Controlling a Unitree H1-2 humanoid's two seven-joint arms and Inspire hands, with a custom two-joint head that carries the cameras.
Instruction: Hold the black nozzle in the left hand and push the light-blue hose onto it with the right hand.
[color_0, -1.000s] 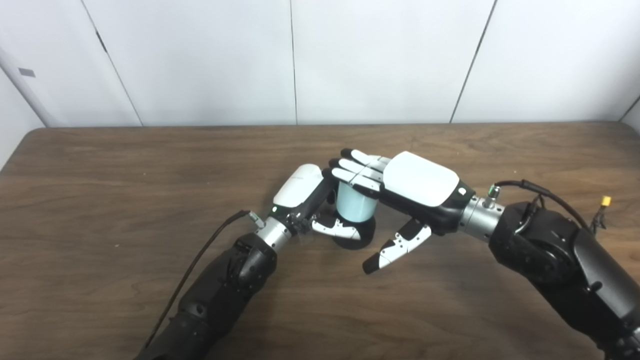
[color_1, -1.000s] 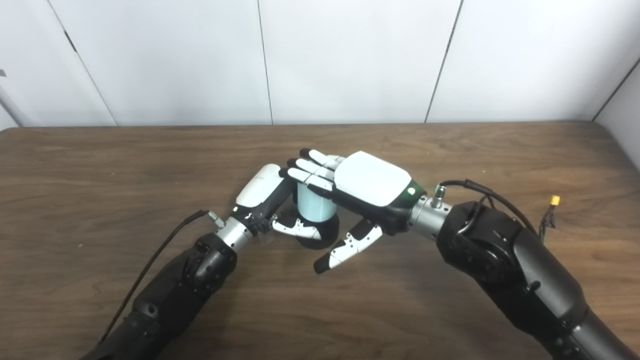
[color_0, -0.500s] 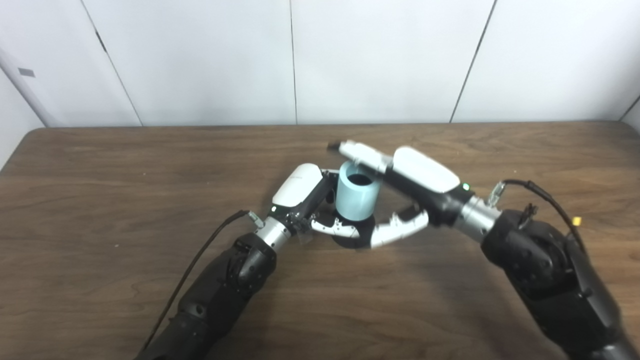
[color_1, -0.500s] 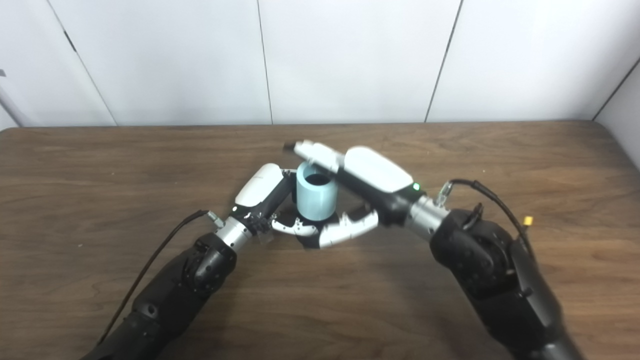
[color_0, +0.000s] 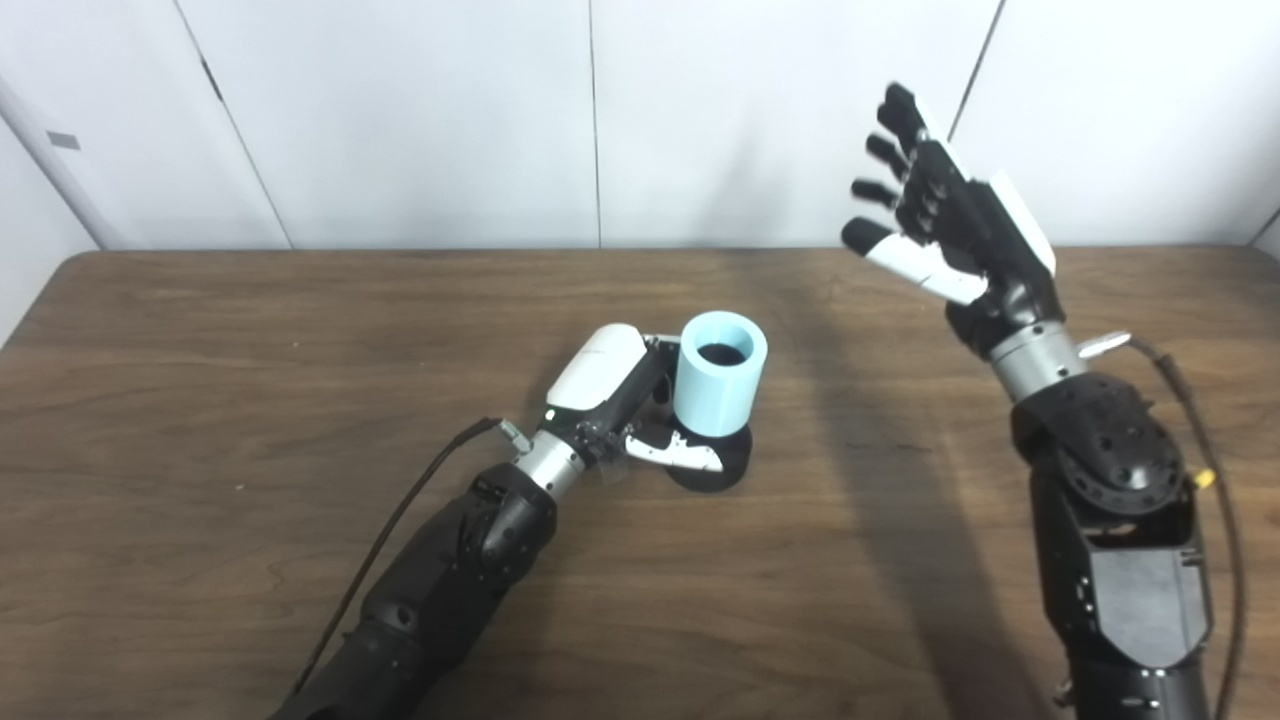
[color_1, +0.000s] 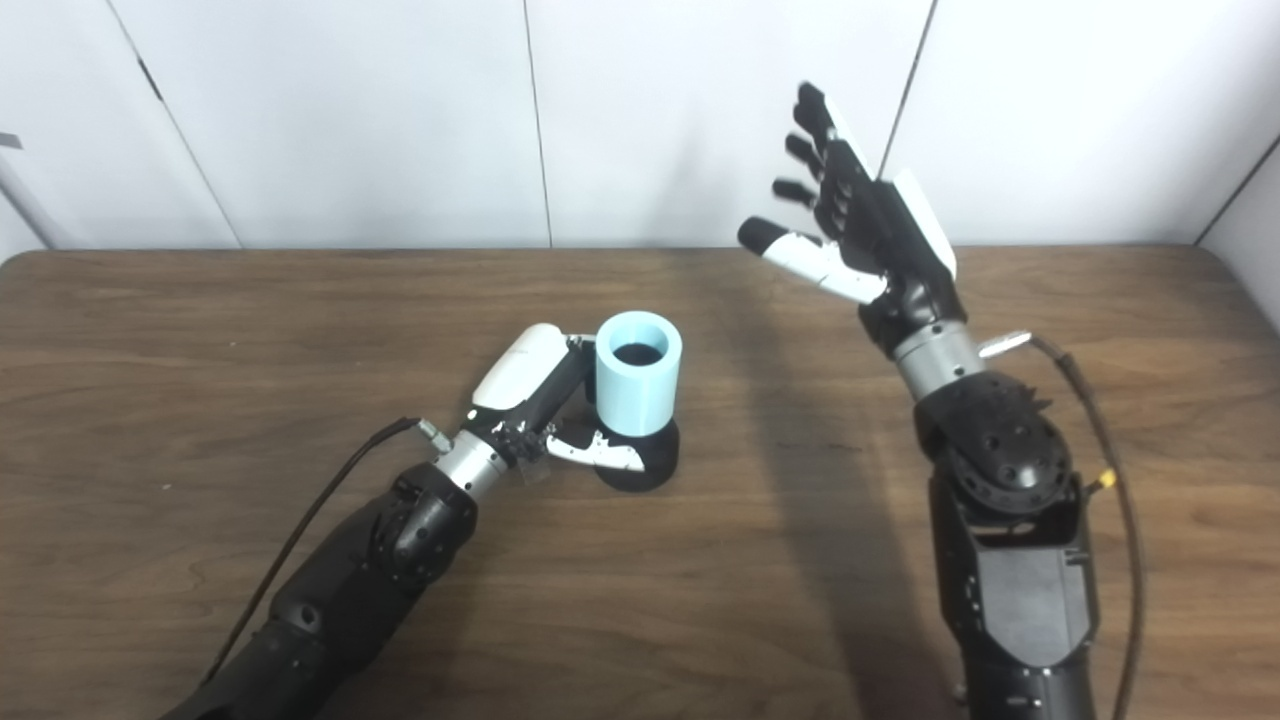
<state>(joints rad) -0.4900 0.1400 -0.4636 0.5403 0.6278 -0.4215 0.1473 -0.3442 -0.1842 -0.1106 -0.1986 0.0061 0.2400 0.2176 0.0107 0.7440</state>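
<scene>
The light-blue hose (color_0: 720, 386) is a short upright cylinder with an open dark top. It sits on the black nozzle (color_0: 716, 472), whose round base rests on the table. My left hand (color_0: 615, 392) is shut around the nozzle's base, thumb in front, fingers hidden behind the hose. My right hand (color_0: 945, 232) is open and empty, raised high above the table at the right, fingers spread and pointing up. It also shows in the right eye view (color_1: 862, 240), well clear of the hose (color_1: 638, 385).
The brown wooden table (color_0: 200, 400) fills the view, with a white panelled wall behind it. A black cable (color_0: 400, 510) runs along my left forearm. A cable with a yellow tip (color_0: 1205, 480) hangs by my right forearm.
My right hand has let go of the hose, lifted up and to the right, and opened with fingers upward. The hose stays upright on the nozzle. My left hand has not moved.
</scene>
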